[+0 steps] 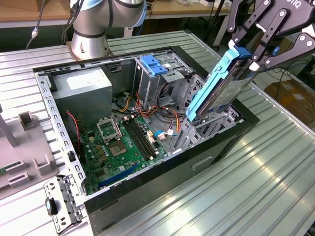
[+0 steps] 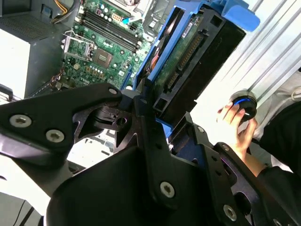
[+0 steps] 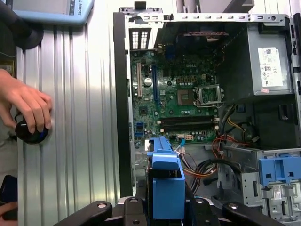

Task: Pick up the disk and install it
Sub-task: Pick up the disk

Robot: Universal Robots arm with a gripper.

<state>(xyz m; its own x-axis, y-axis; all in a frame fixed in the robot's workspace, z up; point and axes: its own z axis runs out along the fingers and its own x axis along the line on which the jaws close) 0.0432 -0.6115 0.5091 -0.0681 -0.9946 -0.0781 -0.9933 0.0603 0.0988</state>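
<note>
Above the open computer case (image 1: 162, 183), the disk (image 1: 222, 86) hangs steeply tilted. Its blue side rail faces the exterior view's left, and its lower end overlaps, in that picture, the metal bay walls at the case's corner toward the exterior view's right. Whether that end touches the metal I cannot tell. The gripper (image 1: 244, 54) is clenched on the disk's upper end, with black fingers on either side of it, so the disk reaches down from the gripper toward the case.

The case lies on its side on a ribbed aluminium table (image 1: 256, 189). Inside it are a green motherboard (image 1: 123, 147), a grey power supply (image 1: 81, 93) and a drive cage with a blue handle (image 1: 155, 66). The arm's base (image 1: 91, 29) stands on the table behind the case. A grey fixture (image 1: 19, 162) sits at the exterior view's left and a cardboard box (image 1: 290, 93) is off the table at its right.

The second wrist view looks along the disk (image 2: 188, 61) at its green circuit board and connector. The first wrist view shows the disk's blue end (image 3: 164, 188) over the motherboard. Both wrist views also show a person's hand (image 3: 28, 106) resting on a round black knob (image 3: 30, 133) on the table beside the case.
</note>
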